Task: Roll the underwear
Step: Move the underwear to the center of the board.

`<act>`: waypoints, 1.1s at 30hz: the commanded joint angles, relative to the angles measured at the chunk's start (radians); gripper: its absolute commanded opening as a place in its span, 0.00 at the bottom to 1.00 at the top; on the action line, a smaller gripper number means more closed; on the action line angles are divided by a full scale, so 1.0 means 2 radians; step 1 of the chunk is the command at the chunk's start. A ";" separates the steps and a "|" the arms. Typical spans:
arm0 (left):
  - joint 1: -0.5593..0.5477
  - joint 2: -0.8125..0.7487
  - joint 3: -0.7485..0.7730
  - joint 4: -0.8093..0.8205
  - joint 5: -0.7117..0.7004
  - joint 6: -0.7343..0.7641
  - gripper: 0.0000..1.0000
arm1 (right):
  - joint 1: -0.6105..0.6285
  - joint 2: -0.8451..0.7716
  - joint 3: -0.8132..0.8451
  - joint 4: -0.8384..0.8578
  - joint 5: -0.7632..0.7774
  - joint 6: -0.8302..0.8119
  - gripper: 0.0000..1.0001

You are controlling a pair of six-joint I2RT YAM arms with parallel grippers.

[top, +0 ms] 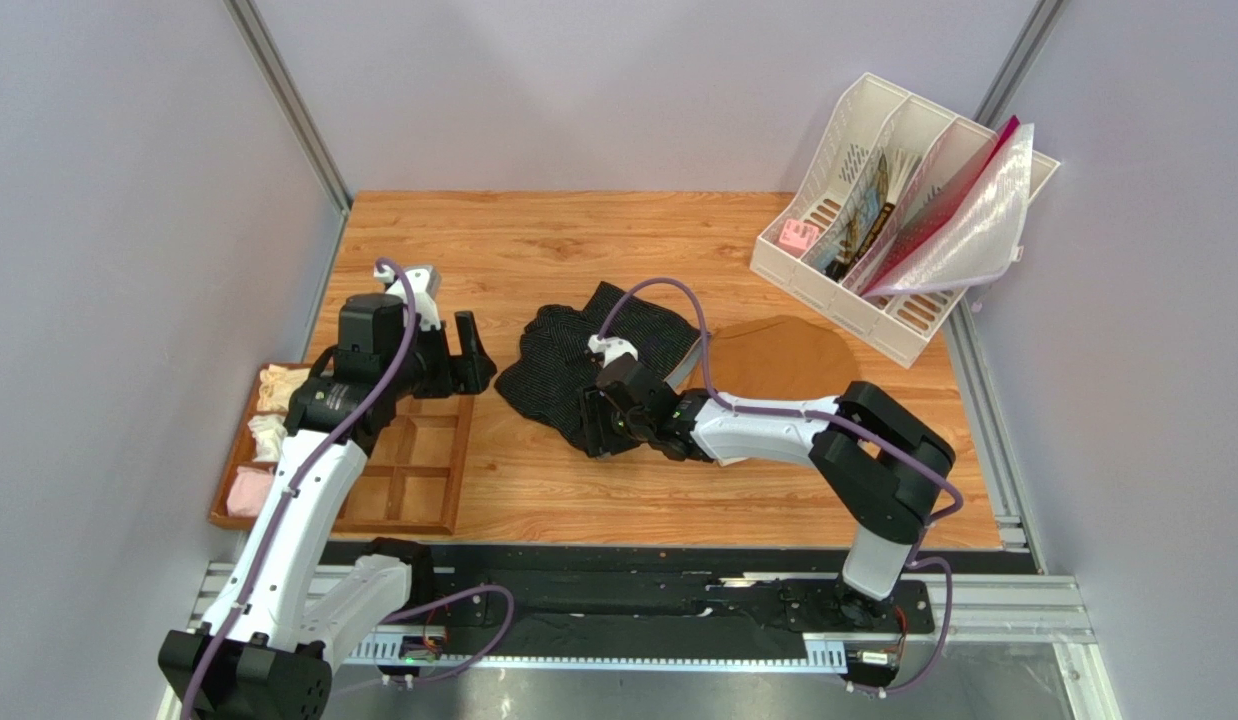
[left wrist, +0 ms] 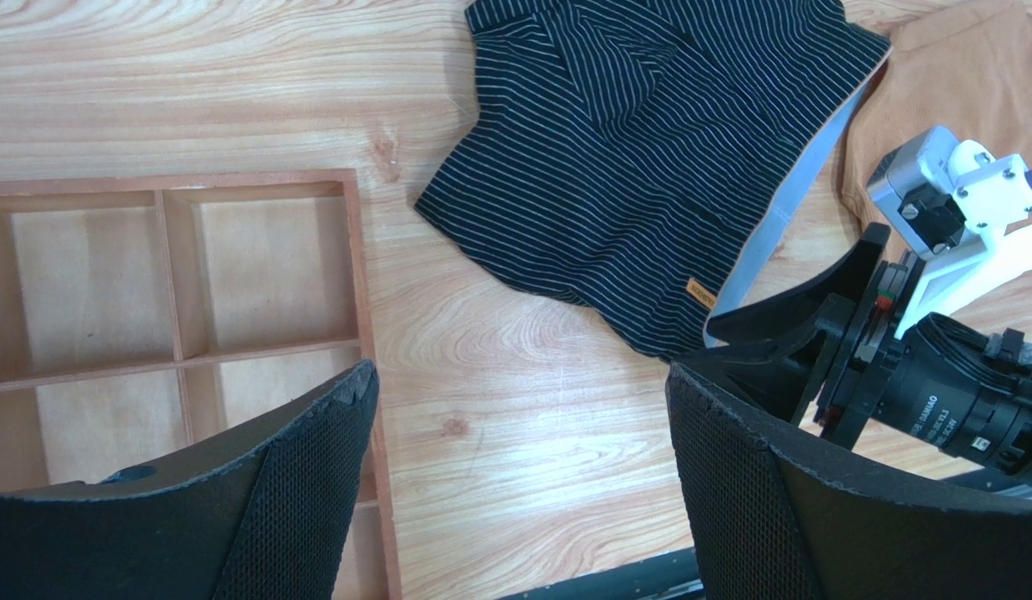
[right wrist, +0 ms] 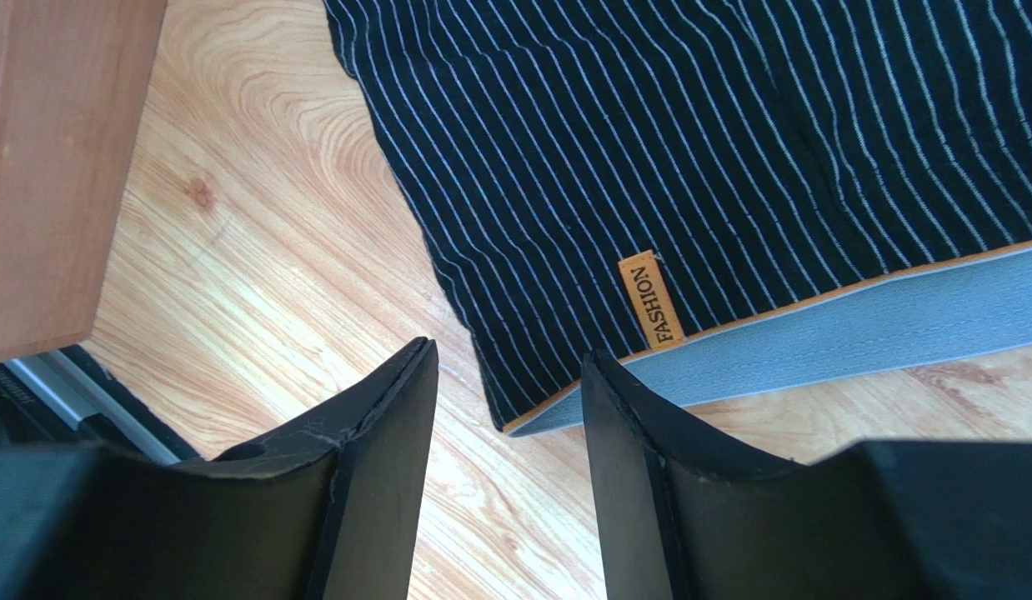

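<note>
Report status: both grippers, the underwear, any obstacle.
Left gripper open, empty, beside wooden tray. Right gripper open, over waistband corner. Underwear lies unrolled on table. Brown briefs lie close beside it.

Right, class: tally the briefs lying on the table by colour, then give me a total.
Black striped briefs: 1
Brown briefs: 1
Total: 2

A robot test cell in a lab: the wooden table is boxed in by plain grey panel walls on aluminium posts behind it and at both its sides. At the table's near edge, 2 cabled robot arms, the left arm and the right arm, are mounted on metal framing.
</note>
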 commanded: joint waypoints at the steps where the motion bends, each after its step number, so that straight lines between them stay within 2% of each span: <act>1: 0.000 -0.003 0.000 -0.002 0.006 0.001 0.89 | 0.004 0.003 0.021 -0.008 -0.004 0.029 0.51; 12: 0.000 -0.005 0.000 -0.001 0.006 0.002 0.89 | 0.005 0.012 0.025 -0.039 0.000 0.067 0.52; 19: 0.000 -0.006 -0.001 0.000 0.008 0.000 0.89 | 0.005 0.021 0.008 0.006 -0.009 0.081 0.51; 25: 0.000 -0.005 -0.002 0.001 0.010 0.000 0.89 | 0.007 0.025 -0.004 0.047 -0.009 0.094 0.39; 27: 0.000 -0.004 -0.003 0.001 0.009 0.000 0.89 | 0.010 0.022 -0.010 0.055 -0.006 0.096 0.32; 30: 0.000 -0.005 -0.003 0.000 0.006 -0.001 0.89 | 0.012 0.020 -0.011 0.051 0.001 0.094 0.28; 31: 0.000 -0.005 -0.004 0.000 0.004 -0.001 0.89 | 0.013 0.020 -0.012 0.051 0.003 0.094 0.25; 33: 0.000 -0.006 -0.004 -0.001 0.003 -0.002 0.88 | 0.013 0.020 -0.013 0.051 0.003 0.094 0.12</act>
